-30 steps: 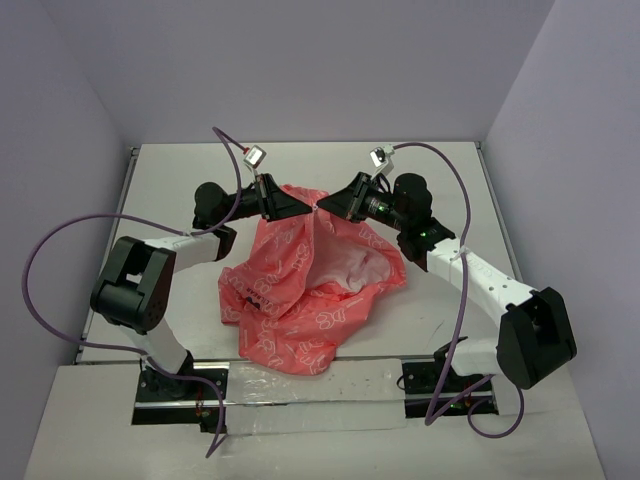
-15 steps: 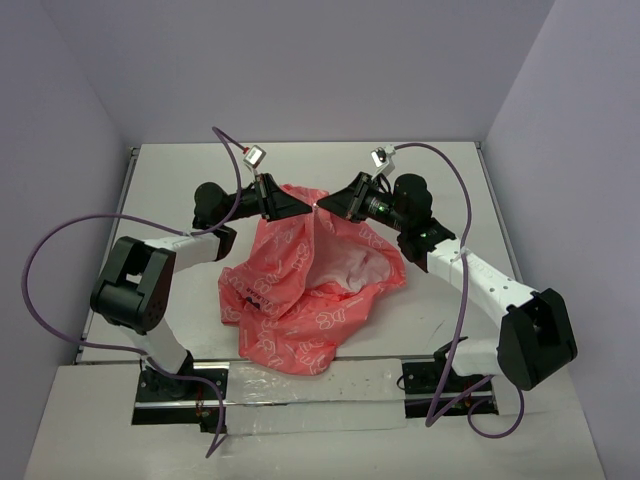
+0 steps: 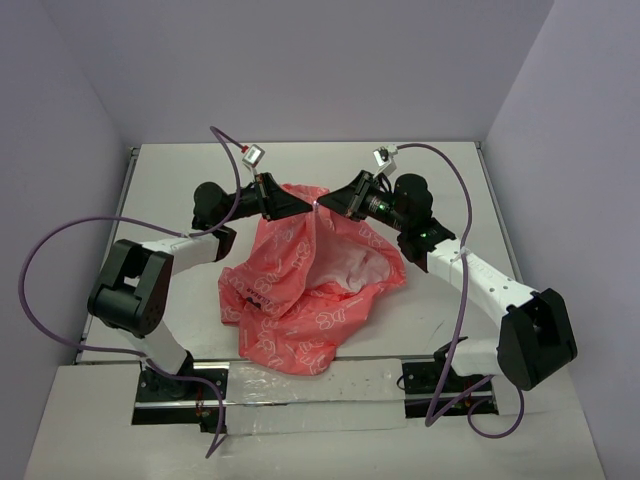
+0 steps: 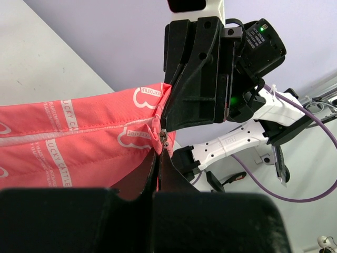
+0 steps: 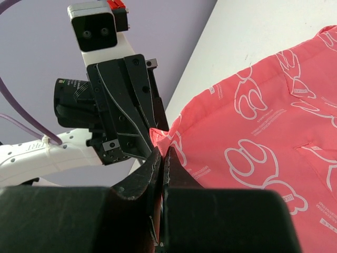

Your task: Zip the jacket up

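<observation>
Crowded at the raised top edge of the jacket (image 3: 310,290): left gripper (image 3: 301,205) and right gripper (image 3: 324,203) nearly tip to tip, only cloth and the zip's slider between. Bare table (image 3: 445,170) behind and either side. Cables (image 3: 436,150) arching above both arms.

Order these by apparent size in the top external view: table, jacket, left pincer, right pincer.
Largest: table.
Next: jacket.
Smallest: left pincer and right pincer, which look alike, so unranked.
</observation>
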Controlling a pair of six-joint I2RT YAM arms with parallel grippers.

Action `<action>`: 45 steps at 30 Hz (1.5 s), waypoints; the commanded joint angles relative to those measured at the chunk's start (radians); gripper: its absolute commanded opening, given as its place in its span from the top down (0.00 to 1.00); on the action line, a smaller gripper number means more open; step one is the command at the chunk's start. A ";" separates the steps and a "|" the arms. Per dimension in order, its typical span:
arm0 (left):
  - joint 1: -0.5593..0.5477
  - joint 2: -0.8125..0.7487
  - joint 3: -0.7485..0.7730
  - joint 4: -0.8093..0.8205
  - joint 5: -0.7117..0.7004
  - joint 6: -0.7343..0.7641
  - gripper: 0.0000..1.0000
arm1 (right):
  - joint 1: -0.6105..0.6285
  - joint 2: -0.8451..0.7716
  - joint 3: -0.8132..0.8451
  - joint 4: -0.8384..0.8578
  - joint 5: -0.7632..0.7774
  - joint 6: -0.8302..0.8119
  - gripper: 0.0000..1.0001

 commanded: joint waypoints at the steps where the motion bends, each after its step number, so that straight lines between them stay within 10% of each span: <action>1: -0.032 -0.030 -0.009 0.026 0.096 0.023 1.00 | -0.036 -0.017 0.057 0.149 0.101 0.013 1.00; 16: -0.032 -0.022 0.023 -0.002 0.086 0.037 1.00 | -0.045 -0.068 -0.009 0.118 0.064 0.002 0.96; 21: -0.032 -0.024 0.026 -0.009 0.084 0.038 1.00 | -0.045 -0.074 -0.022 0.119 0.068 0.002 0.81; 29: -0.032 -0.036 0.025 -0.028 0.080 0.053 1.00 | -0.045 -0.085 -0.035 0.118 0.077 0.006 0.97; 45: -0.032 -0.038 0.037 -0.053 0.064 0.069 1.00 | -0.043 -0.084 -0.024 0.020 -0.049 -0.059 0.55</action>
